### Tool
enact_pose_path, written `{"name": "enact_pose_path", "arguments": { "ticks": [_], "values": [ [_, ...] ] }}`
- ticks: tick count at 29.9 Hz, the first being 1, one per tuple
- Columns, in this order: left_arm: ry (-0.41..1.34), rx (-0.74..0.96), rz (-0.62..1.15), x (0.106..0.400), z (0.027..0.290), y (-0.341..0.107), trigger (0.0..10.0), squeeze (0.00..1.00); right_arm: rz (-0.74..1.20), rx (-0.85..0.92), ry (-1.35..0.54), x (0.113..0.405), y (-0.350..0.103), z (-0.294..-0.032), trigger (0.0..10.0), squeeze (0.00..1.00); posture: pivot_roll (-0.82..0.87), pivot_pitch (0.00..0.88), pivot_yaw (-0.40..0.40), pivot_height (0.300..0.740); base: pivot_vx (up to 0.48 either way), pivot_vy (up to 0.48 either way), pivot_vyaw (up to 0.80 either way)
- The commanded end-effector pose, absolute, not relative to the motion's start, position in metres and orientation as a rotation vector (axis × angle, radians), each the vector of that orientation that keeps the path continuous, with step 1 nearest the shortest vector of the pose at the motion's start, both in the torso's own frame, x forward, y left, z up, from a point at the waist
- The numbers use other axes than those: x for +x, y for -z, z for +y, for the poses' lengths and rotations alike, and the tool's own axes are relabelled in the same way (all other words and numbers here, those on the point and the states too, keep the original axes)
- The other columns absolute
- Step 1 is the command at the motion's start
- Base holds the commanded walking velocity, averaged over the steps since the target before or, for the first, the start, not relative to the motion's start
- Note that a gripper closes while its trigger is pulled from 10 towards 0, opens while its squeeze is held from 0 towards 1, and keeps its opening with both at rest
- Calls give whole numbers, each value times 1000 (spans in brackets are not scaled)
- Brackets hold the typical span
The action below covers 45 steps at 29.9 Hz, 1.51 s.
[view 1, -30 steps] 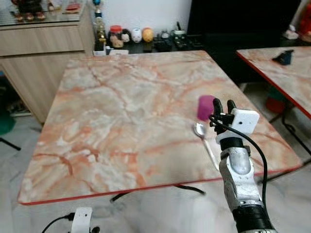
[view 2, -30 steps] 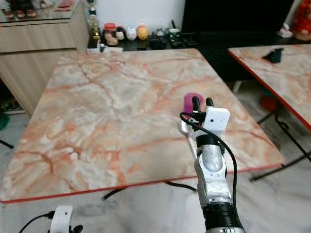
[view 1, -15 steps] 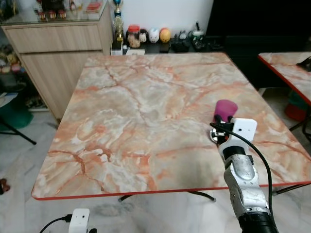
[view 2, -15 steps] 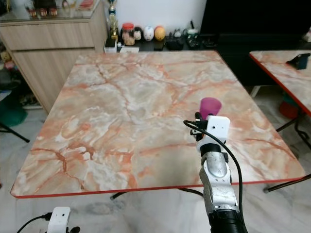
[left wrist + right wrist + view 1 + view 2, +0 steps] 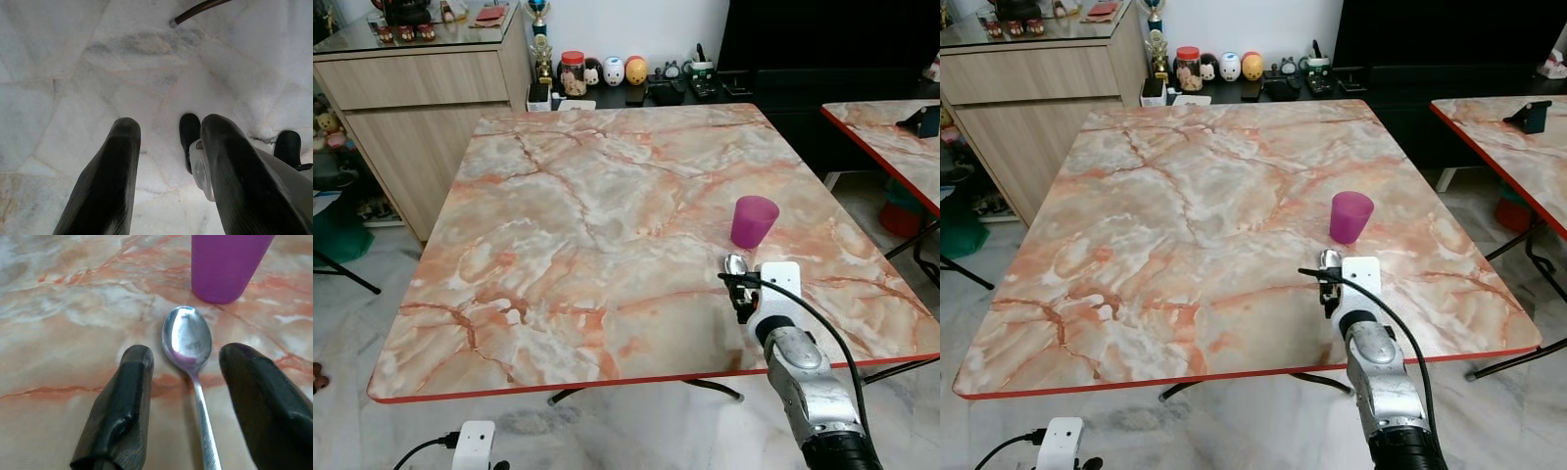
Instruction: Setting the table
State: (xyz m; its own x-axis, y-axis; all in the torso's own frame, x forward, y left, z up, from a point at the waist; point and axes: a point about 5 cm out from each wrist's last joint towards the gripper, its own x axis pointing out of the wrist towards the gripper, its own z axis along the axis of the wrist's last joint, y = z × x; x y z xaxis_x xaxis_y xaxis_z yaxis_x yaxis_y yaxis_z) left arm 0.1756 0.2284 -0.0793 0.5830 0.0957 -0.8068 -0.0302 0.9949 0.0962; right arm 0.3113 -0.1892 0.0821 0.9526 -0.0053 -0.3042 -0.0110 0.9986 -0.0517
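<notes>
A purple cup (image 5: 754,220) stands upright on the marble table (image 5: 568,215), toward its right side. Just in front of the cup lies a metal spoon (image 5: 188,340), bowl toward the cup and flat on the tabletop. My right gripper (image 5: 188,355) is open and low over the table. One black finger (image 5: 127,401) is on each side of the spoon's neck, and neither touches it. In the left eye view this gripper (image 5: 742,297) sits in front of the spoon bowl (image 5: 735,263), near the table's front right. My left gripper (image 5: 171,125) hangs idle and open over the floor.
The table has a red rim, with its front edge (image 5: 607,377) close to me. A second marble table (image 5: 891,137) stands to the right across a narrow gap. A wooden sideboard (image 5: 421,88) and a low shelf with jars and figurines (image 5: 607,70) stand behind.
The camera has shifted and the whole scene with it. My right gripper has dropped lower. The cup now stands fully uncovered.
</notes>
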Motion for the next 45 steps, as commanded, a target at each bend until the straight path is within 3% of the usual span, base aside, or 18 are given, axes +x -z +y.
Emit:
{"name": "enact_pose_path", "arguments": {
  "ticks": [1, 6, 7, 14, 45],
  "values": [
    [-63, 91, 969, 171, 230, 81, 10000, 0, 310, -29, 8, 315, -87, -194, 10000, 980, -40, 0, 3, 740, 0, 0, 0],
    [-63, 89, 968, 171, 230, 81, 10000, 0, 306, 8, 31, 319, -91, -199, 10000, 973, -39, 0, 2, 740, 0, 0, 0],
    [-66, 86, 968, 171, 230, 81, 10000, 0, 314, 47, 43, 319, -91, -200, 10000, 0, -37, 0, 2, 740, 0, 0, 0],
    [-66, 85, 966, 172, 230, 81, 10000, 0, 340, 161, 58, 320, -89, -202, 10000, 0, -36, 0, 1, 740, 0, 0, 0],
    [-76, 61, 962, 172, 227, 81, 10000, 0, 415, 104, -21, 330, -78, -199, 10000, 0, -24, 0, -11, 740, 0, 0, 0]
  ]
}}
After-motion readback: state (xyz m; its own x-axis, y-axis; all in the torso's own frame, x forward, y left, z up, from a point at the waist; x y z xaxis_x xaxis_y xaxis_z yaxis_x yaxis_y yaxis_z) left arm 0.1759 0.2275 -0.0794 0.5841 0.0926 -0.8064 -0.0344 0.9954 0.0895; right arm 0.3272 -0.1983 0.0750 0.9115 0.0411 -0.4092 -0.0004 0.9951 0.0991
